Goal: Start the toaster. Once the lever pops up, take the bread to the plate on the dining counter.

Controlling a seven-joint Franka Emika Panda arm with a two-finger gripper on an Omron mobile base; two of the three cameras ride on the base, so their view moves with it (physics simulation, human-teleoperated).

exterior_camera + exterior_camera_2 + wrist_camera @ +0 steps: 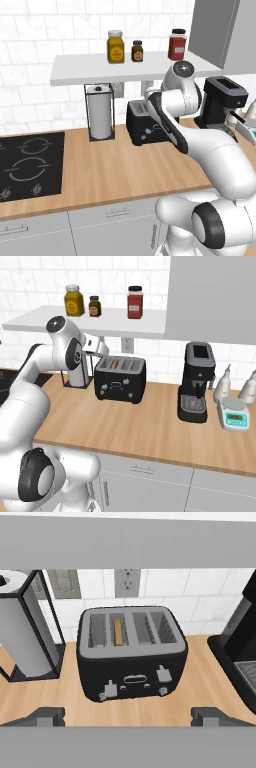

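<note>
The white arm rises from the base, bends at a raised elbow and reaches forward with its wrist angled downward. The gripper (128, 714) hangs empty in the air, its two dark fingers (47, 716) spread as wide as they go, nothing between them

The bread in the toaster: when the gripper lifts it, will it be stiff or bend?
The bread stands on edge in a slot of the toaster, a thin slice, so probably light. It looks straight, so likely fairly stiff, though a hard pinch might crush it.
</note>
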